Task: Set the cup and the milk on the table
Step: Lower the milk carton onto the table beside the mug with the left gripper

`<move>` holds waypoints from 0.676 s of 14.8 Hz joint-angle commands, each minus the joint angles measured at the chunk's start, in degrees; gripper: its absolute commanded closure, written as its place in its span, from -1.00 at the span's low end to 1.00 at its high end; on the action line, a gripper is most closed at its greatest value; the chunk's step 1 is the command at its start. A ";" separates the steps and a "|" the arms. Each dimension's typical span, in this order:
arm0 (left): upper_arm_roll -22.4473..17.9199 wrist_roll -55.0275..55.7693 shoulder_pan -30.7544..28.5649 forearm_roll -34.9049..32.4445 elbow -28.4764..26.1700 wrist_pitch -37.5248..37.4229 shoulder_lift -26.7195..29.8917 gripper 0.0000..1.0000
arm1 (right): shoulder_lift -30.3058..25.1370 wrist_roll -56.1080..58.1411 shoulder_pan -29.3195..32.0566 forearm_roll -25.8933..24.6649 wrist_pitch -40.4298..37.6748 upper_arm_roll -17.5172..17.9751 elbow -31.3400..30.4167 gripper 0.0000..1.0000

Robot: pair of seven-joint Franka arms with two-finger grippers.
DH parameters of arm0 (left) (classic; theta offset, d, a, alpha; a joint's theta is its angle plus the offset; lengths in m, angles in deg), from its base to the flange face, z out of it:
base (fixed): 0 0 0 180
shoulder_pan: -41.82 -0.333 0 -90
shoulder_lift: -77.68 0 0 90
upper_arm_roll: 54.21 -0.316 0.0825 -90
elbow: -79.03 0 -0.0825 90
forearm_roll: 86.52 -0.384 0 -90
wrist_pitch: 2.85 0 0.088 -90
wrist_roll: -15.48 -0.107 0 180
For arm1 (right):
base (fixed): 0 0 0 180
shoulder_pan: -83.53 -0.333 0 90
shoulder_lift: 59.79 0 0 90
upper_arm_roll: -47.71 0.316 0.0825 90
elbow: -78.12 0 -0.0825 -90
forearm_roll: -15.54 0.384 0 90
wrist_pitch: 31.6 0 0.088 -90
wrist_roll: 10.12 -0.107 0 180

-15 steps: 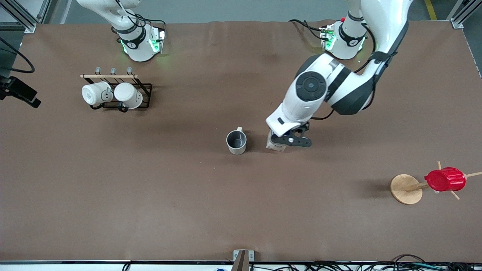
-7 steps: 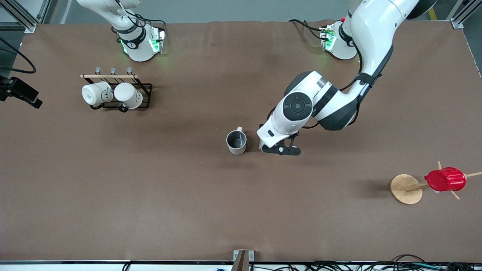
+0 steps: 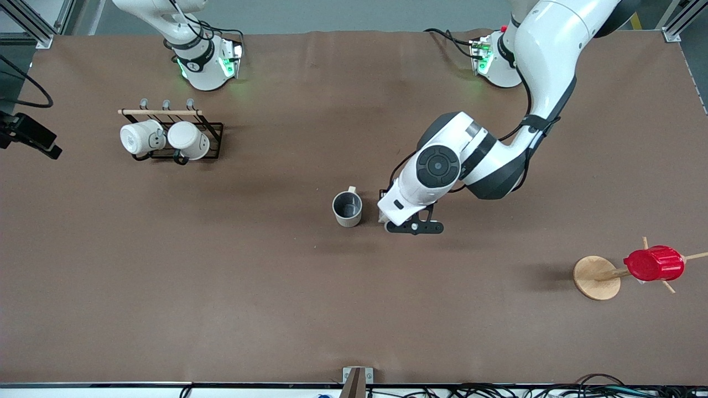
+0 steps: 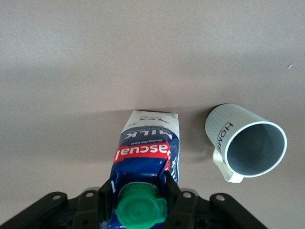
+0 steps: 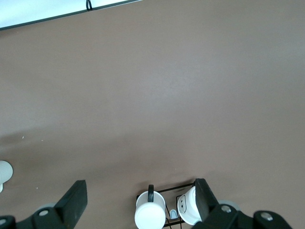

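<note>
Milk carton coming down beside the cup

The left pincer (image 4: 141, 191) is clamped on the milk (image 4: 145, 152) near its green cap, long axis upright, base at or just above the counter (image 3: 221, 287). The cup (image 3: 347, 209) stands upright on the counter at the carton's 9 o'clock in the front view, just beside it. The right pincer (image 5: 138, 200), spread open, waits off to the side of the mug rack (image 5: 164, 207).

In the front view the left arm's wrist hid nearly all of the milk (image 4: 147, 152). The wrist view's edge cut off the left gripper (image 4: 141, 202) body.
</note>
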 commanded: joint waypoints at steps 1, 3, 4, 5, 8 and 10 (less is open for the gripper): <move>0.29 1.16 1.61 -1.71 3.43 -1.29 -1.92 0.82 | 0.28 0.60 0.47 1.17 0.17 -0.09 0.69 -1.00; 0.28 1.25 1.62 -2.15 3.70 -1.29 -2.02 0.82 | 0.28 0.60 0.47 1.17 0.52 -0.09 0.69 -1.00; 0.20 1.43 2.23 -2.24 4.57 -1.29 -2.10 0.82 | 0.28 0.60 0.39 1.25 0.52 -0.09 0.69 -1.00; 0.02 1.43 2.58 -2.59 4.93 -1.29 -2.19 0.82 | 0.28 0.60 0.21 1.25 0.52 -0.09 0.69 -1.00; 0.20 2.30 2.76 -3.91 5.02 -1.29 -2.81 0.82 | 0.28 0.60 0.38 1.25 0.52 -0.09 0.69 -1.00; 0.20 2.92 2.67 -3.91 5.11 -1.20 -3.07 0.82 | 0.28 0.60 0.56 1.25 0.43 -0.09 0.69 -1.00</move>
